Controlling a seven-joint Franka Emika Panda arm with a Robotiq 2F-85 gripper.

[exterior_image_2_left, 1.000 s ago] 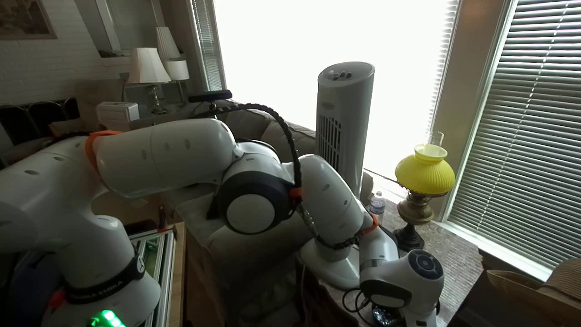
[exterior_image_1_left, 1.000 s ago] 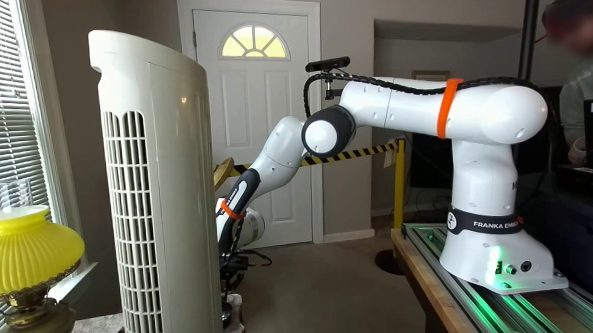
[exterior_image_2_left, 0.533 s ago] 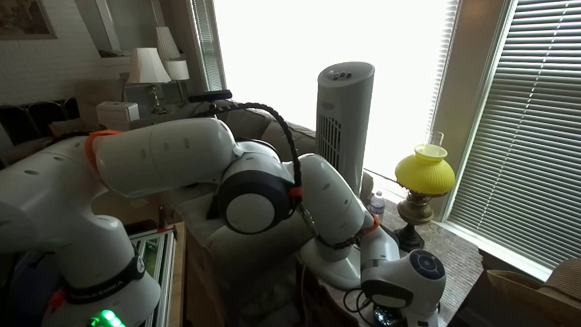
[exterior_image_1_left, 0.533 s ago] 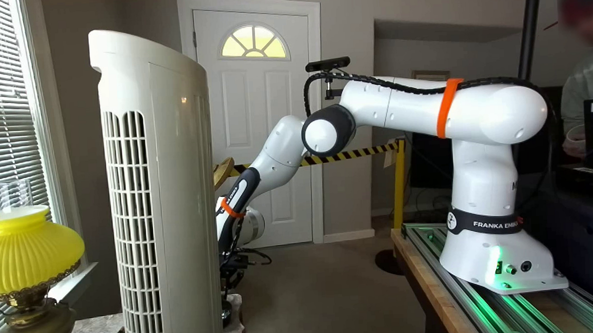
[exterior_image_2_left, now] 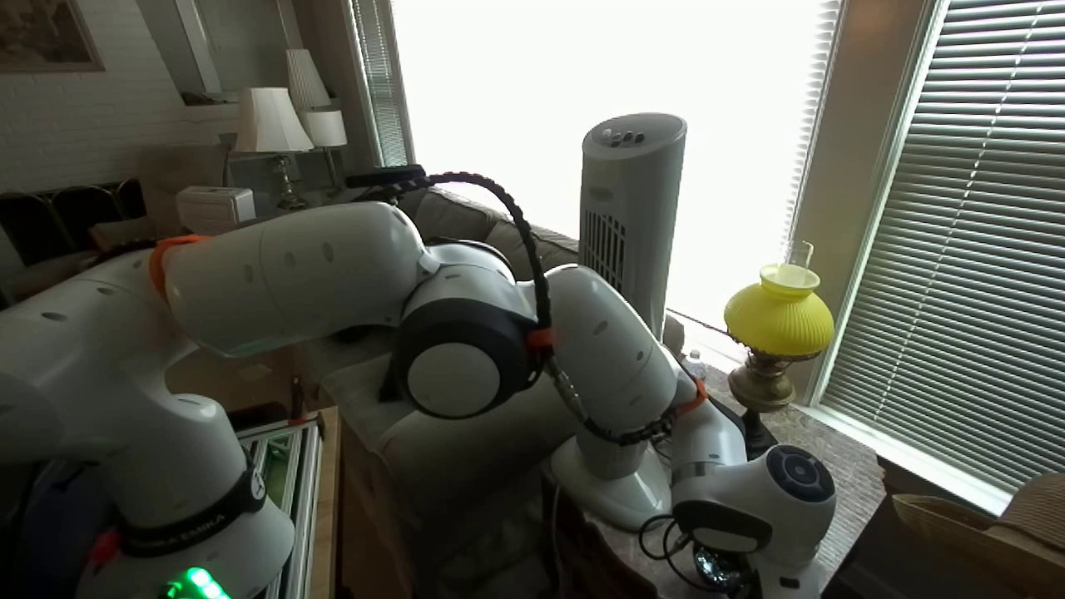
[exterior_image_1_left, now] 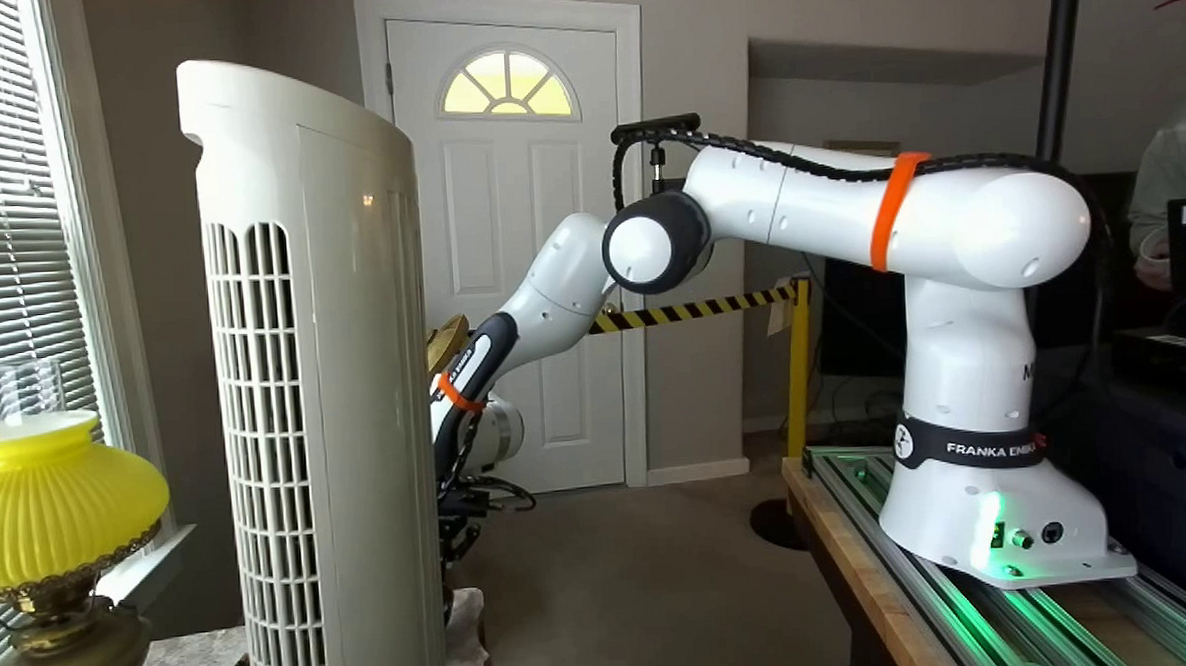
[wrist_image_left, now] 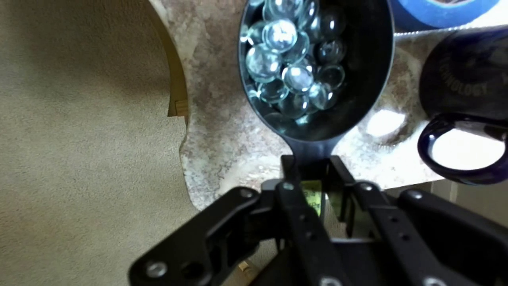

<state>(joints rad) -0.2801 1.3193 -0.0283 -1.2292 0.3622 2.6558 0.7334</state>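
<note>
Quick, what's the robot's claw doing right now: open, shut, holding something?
Gripper: closed on the handle of a black ladle, which has clear marbles in its bowl.

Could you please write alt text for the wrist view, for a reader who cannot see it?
A black gripper holds a dark ladle of clear, glassy marbles over a mottled tabletop. A dark blue mug and part of a blue ring-shaped object appear at the picture's right; beige carpet shows at its left.
</note>
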